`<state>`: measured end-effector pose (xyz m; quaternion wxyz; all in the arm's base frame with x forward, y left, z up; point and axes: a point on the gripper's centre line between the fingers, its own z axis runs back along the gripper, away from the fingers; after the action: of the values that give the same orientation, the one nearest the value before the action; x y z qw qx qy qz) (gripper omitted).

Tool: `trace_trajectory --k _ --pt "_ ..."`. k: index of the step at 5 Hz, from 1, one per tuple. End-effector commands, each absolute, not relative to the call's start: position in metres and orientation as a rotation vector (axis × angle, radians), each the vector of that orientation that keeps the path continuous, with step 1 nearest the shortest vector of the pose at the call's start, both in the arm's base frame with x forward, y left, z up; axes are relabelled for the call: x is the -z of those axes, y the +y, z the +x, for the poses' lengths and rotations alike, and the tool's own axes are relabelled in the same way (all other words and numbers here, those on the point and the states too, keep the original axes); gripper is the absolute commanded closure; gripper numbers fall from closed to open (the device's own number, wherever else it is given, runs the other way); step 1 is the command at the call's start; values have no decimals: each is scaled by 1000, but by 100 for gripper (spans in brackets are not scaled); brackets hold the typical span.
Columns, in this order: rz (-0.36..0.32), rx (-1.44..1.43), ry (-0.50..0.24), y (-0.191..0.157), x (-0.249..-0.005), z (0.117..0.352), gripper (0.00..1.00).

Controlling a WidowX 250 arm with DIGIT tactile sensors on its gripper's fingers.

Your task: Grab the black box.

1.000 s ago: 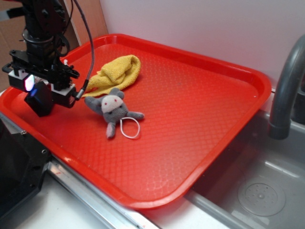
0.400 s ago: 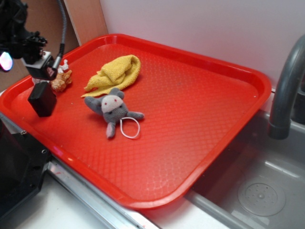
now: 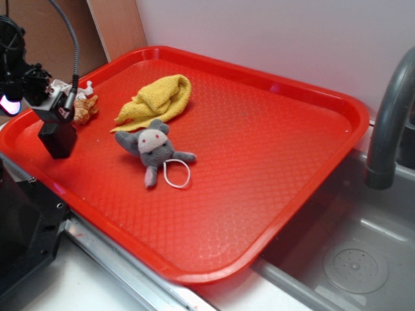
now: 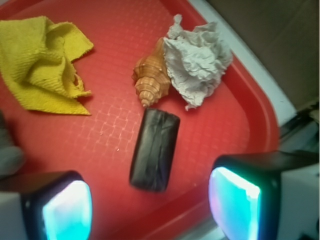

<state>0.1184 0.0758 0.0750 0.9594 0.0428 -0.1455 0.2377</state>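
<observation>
Black box (image 4: 154, 149) lay on the red tray (image 3: 272, 168) near its left corner, upright on end in the exterior view (image 3: 58, 137) and seen from above by the wrist camera as a dark rounded block. Just beyond it in the wrist view sat a tan shell (image 4: 150, 76), its tip almost touching the box, with a crumpled grey-white wad (image 4: 196, 61) pressed against the shell's side. A yellow cloth (image 4: 42, 64) lay bunched further off, apart from the box. The gripper (image 4: 150, 212) hung above the box with its fingers (image 4: 235, 200) spread wide, both glowing pads clear of the box and nothing held between them. In the exterior view the gripper (image 3: 32, 97) was at the tray's left edge, over the box. A grey plush mouse (image 3: 154, 150) lay near the middle of the tray, a white loop (image 3: 177, 173) beside it. A grey faucet (image 3: 389, 123) stood at the right.
</observation>
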Motion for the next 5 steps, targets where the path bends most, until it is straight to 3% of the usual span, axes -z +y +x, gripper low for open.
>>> trace_trajectory --k 1,2,3,4,5 --pt "37 -481 -219 99 -46 134 0" --pt "20 -479 -143 94 -24 148 0" --pt "34 -479 -83 81 -20 156 100" --pt "51 -471 -74 77 -32 154 100" --pt "37 -360 -71 68 -69 162 100"
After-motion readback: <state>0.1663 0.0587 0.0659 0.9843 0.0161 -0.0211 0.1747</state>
